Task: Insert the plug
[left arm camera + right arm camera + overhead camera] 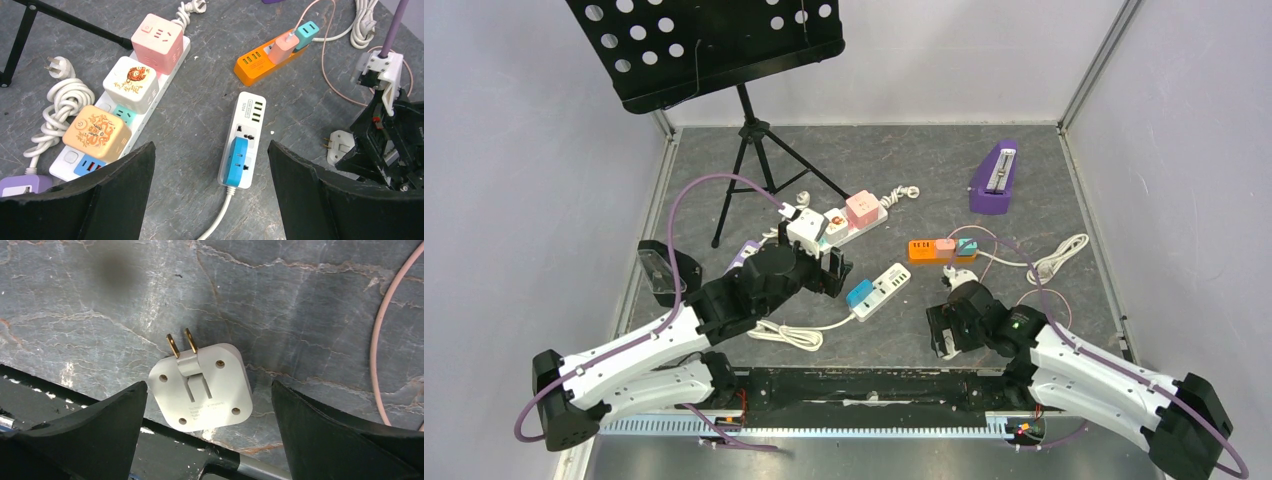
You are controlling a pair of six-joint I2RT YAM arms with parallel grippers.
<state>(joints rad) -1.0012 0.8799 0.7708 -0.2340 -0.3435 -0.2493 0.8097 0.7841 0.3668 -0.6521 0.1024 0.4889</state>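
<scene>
A grey stone-patterned table [310, 305] seen from above and from both wrists. The white plug [200, 390] lies flat, screw side up, close to the near edge and right of the middle, just beside a dark rail [165, 452] that runs along that edge. Its body is almost square. Its two brass prongs [180, 345] stick out past the far side, so its axis runs from the near edge towards the far edge, leaning well to the left.

The right gripper [208, 385] hangs over the plug with jaws spread wide, one finger on each side, touching nothing.

The left gripper [210, 147], left of the middle, is also wide apart and holds nothing. Below it lies a white power strip [248, 122] carrying a blue adapter [237, 162].
</scene>
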